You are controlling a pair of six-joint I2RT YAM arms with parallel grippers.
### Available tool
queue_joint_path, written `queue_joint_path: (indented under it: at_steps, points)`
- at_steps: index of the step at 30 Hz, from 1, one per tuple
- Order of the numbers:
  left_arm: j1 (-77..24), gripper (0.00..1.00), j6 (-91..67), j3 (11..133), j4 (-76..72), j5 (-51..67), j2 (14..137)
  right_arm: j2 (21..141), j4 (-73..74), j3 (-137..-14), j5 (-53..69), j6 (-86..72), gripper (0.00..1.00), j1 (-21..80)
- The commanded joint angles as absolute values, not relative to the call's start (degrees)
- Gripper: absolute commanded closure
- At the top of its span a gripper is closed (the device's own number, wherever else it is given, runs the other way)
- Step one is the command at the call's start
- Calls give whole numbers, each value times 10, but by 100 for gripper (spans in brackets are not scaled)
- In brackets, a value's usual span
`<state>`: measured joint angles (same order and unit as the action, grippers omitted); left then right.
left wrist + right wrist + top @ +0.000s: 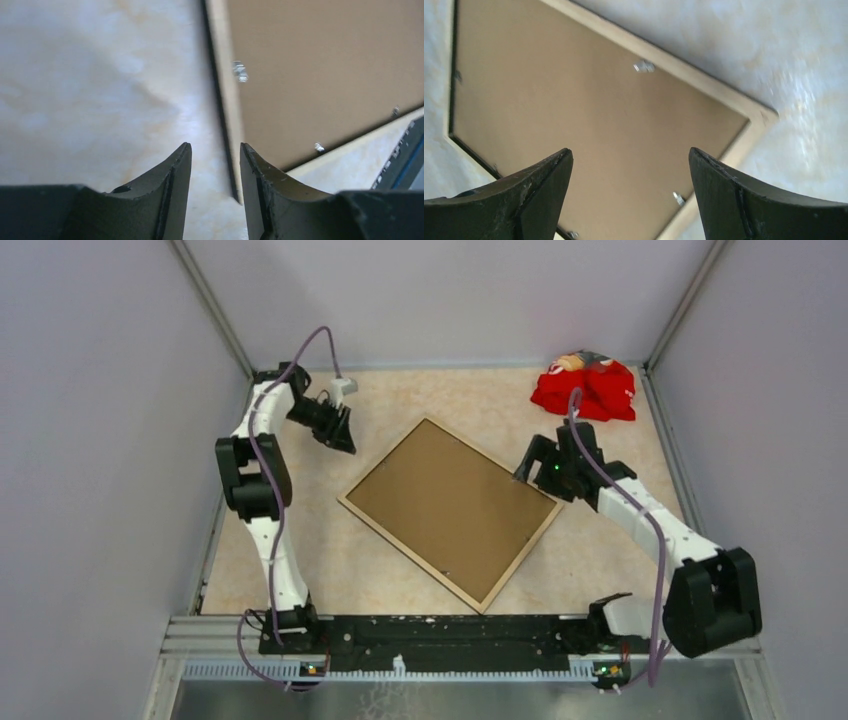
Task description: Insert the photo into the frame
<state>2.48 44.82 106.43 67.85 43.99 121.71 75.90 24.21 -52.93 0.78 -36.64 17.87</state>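
Photo unseen, likely already under the plain brown backing board (450,508) seated in the thin, tan-backed rectangular frame (522,560), which lies face-down just ahead of each gripper's fingers. Left gripper (215,146) is slightly parted and right gripper (630,150) wide apart; both are empty.

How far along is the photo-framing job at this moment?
Done: the frame lies back-up with the backing board seated inside; the photo shows nowhere, so it may sit underneath. In hand: nothing; left gripper and right gripper hover open at opposite sides. Left: possibly only securing tabs and turning it over.
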Motion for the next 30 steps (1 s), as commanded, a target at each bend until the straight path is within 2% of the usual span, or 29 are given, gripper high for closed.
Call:
queue_joint_path:
  at_steps: [1, 4, 8, 16, 20, 24, 26, 28, 30]
  points:
    - [50, 54, 372, 1122, 659, 479, 1305, 652, 286, -433, 12, -409, 14, 166]
    - [50, 59, 374, 1105, 660, 510, 1324, 601, 283, -362, 49, -428, 14, 156]
    - [45, 67, 407, 1045, 666, 541, 1316, 591, 215, -299, 117, -455, 14, 142]
    - [31, 75, 506, 905, 702, 563, 1262, 693, 153, -365, 143, -421, 14, 133]
    - [29, 74, 547, 830, 713, 555, 1234, 733, 199, -415, 110, -397, 14, 130]
    - [39, 72, 550, 800, 703, 552, 1213, 690, 268, -427, -11, -387, 15, 130]
    - [45, 70, 530, 810, 693, 556, 1213, 645, 270, -422, -44, -389, 19, 130]
    - [45, 69, 514, 828, 689, 566, 1218, 611, 244, -423, -44, -393, 28, 132]
    - [45, 68, 499, 852, 686, 580, 1229, 619, 209, -436, -37, -398, 32, 151]
